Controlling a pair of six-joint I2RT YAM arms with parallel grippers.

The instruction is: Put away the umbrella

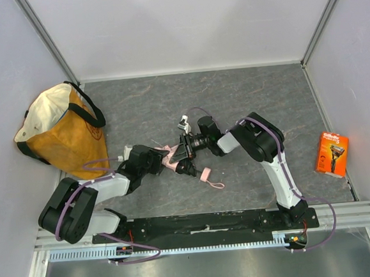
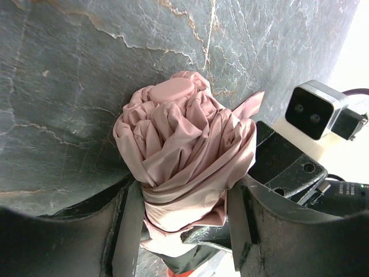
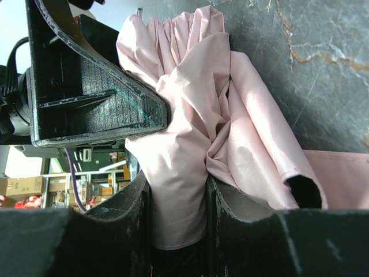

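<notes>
The pale pink folded umbrella (image 1: 172, 156) lies on the grey table between my two grippers. My left gripper (image 1: 162, 159) is shut around its bundled canopy (image 2: 184, 150); both fingers press its sides in the left wrist view. My right gripper (image 1: 185, 152) is shut on a fold of the pink fabric (image 3: 179, 190), right against the left gripper's finger (image 3: 92, 86). The thin pink strap (image 1: 208, 177) trails on the table toward the near edge. The pink handle end is in plain view beside the grippers.
An orange-and-cream tote bag (image 1: 62, 129) stands at the far left against the wall. An orange razor package (image 1: 332, 154) lies at the right. Grey walls enclose the table on three sides.
</notes>
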